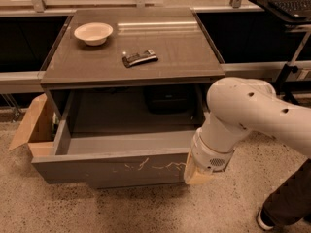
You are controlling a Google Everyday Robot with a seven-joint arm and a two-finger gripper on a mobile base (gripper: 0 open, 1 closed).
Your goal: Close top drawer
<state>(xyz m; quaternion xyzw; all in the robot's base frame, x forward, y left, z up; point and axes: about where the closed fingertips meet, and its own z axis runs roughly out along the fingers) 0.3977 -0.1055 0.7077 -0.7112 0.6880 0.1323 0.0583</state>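
Note:
The top drawer [116, 168] is pulled far out of the grey-brown cabinet, and a dark object lies at the back inside it. Its wide front panel faces me with pale squiggly scratches across the middle. My gripper [196, 173] is low at the right end of that front panel, right against the drawer's front right corner. My bulky white arm [252, 120] reaches down to it from the right and hides the drawer's right side. Part of another drawer front shows below.
On the cabinet top [184, 52] lie a cream bowl [93, 33] and a dark wrapped bar [140, 58]. An open cardboard box [33, 126] stands at the drawer's left. A dark object [169, 99] sits in the cabinet. A person's leg and shoe [286, 203] stand at the lower right.

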